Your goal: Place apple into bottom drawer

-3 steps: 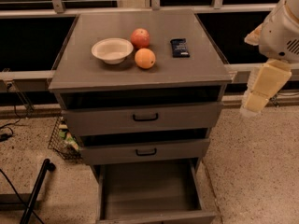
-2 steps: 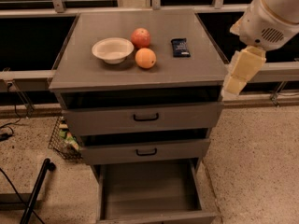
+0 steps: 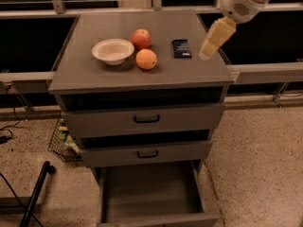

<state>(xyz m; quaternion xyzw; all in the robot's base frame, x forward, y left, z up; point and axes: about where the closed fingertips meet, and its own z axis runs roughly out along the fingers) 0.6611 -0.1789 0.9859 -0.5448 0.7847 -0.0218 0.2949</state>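
Worktop (image 3: 94, 77): flat grey top, four items on it, all in the far half.
- White bowl (image 3: 112, 51), upright, left of centre.
- Apple (image 3: 141, 38), red with yellowish patches, just beside the bowl's far right rim.
- Orange fruit (image 3: 146, 59), near side of the apple, just right of the bowl.
- Dark flat packet (image 3: 181, 48), right of the apple, apart from it.

Gripper (image 3: 207, 53): hangs over the worktop's right edge, right of the packet, touching none of the items.

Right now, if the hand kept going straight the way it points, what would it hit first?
Probably the cabinet top just right of the black packet; the hand hangs over its right edge, but depth is unclear.
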